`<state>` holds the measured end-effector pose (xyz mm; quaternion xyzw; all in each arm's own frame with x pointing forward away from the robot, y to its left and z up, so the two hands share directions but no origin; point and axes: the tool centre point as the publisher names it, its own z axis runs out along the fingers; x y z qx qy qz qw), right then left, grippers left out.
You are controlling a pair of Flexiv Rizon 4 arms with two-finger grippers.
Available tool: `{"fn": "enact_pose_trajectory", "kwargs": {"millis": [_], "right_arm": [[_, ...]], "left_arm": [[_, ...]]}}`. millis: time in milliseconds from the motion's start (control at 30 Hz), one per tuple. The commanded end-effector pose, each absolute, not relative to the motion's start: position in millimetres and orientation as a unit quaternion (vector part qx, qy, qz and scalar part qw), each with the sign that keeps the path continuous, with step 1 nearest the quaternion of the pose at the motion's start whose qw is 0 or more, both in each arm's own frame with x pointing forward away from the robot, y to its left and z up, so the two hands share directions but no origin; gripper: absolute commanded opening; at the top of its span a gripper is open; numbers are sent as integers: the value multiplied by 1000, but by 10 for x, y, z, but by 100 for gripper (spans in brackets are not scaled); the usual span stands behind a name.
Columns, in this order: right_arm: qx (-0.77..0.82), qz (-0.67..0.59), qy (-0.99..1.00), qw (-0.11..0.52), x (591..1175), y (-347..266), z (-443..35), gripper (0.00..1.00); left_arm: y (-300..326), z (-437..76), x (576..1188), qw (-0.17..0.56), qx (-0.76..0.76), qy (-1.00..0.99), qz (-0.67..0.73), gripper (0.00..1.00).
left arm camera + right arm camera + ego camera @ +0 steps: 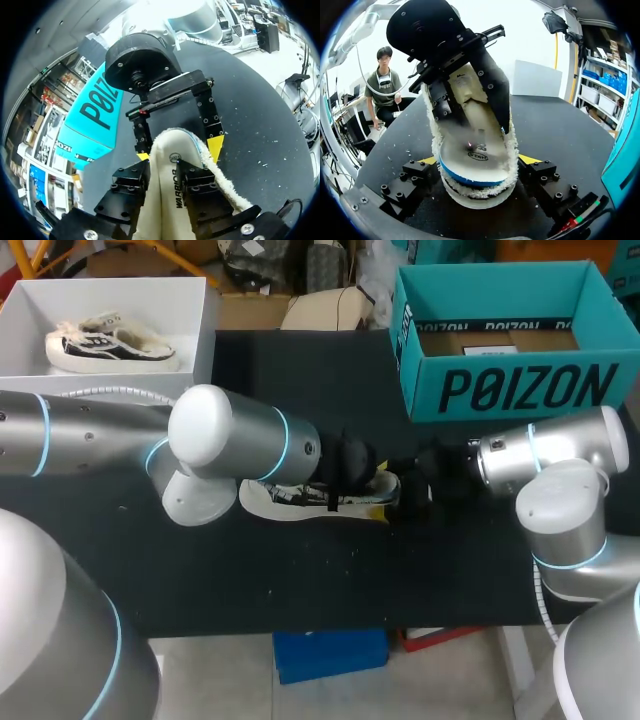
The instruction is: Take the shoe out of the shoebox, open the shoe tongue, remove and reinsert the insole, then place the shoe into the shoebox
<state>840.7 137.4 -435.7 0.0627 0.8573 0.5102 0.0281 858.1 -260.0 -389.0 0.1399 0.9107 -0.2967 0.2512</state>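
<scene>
A white fleece-lined shoe lies on its sole on the black table, heel toward my right arm. My right gripper holds the heel end, with one yellow tip against each side. My left gripper reaches down into the shoe's opening from the other side. Its black fingers are closed on the cream insole, whose blue-edged heel end is lifted inside the shoe. In the head view the left gripper and right gripper meet over the heel.
The open teal shoebox stands at the back right of the table. A white box at the back left holds a second black-and-white shoe. The near half of the table is bare black cloth.
</scene>
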Motion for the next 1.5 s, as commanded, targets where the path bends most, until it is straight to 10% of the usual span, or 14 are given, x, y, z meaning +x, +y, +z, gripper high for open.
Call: {"fn": "enact_pose_trajectory", "kwargs": {"millis": [33,333,967,1500], "right_arm": [[63,510,858,28,8406,1394,-4374,0],[63,510,858,28,8406,1394,-4374,0],[63,510,858,28,8406,1394,-4374,0],[63,510,858,28,8406,1394,-4374,0]], "left_arm": [[-2597,-3897,8560,254,142,909,-299,0],[-2556,-3856,8555,244,153,907,-306,0],[-2284,-3853,8693,-93,200,965,-143,0],[-2374,-3790,8508,-149,232,953,-125,0]]}}
